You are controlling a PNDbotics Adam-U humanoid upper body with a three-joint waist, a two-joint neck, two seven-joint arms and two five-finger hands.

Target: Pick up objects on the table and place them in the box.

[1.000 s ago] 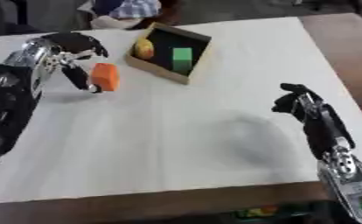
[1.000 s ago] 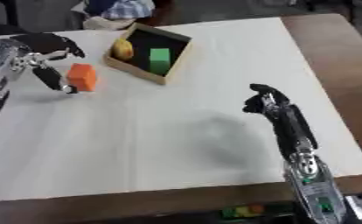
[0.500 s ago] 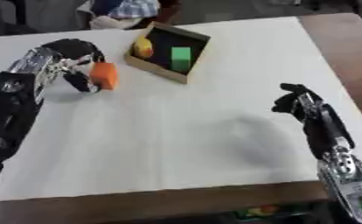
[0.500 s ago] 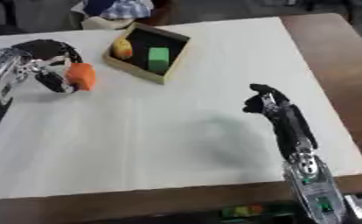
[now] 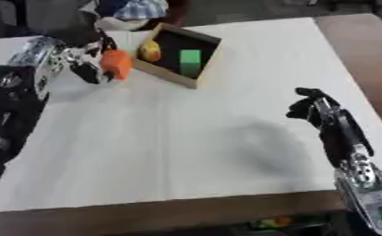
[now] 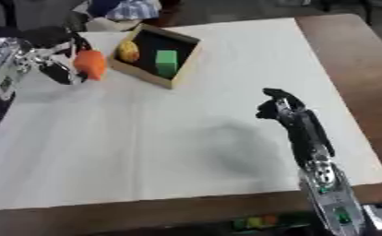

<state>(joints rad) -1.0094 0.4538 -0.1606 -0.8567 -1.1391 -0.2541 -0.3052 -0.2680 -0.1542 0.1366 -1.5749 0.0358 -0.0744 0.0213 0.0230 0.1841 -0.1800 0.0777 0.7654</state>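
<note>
An orange block (image 5: 116, 64) hangs above the white table, pinched in my left hand (image 5: 83, 56) just left of the wooden box (image 5: 196, 62). Inside the box lie a green block (image 5: 190, 61) and a yellow rounded object (image 5: 150, 50). My right hand (image 5: 310, 109) hovers over the table's right side with fingers curled and nothing in it.
A white cloth (image 5: 186, 138) covers the table; brown wood (image 5: 364, 50) shows along its right edge. A heap of patterned cloth (image 5: 138, 7) shows at the far edge behind the box. Small coloured pieces (image 6: 255, 222) lie below the front edge.
My left hand has carried the orange block up and to the right, close to the box's left wall. The right hand has stayed where it was.
</note>
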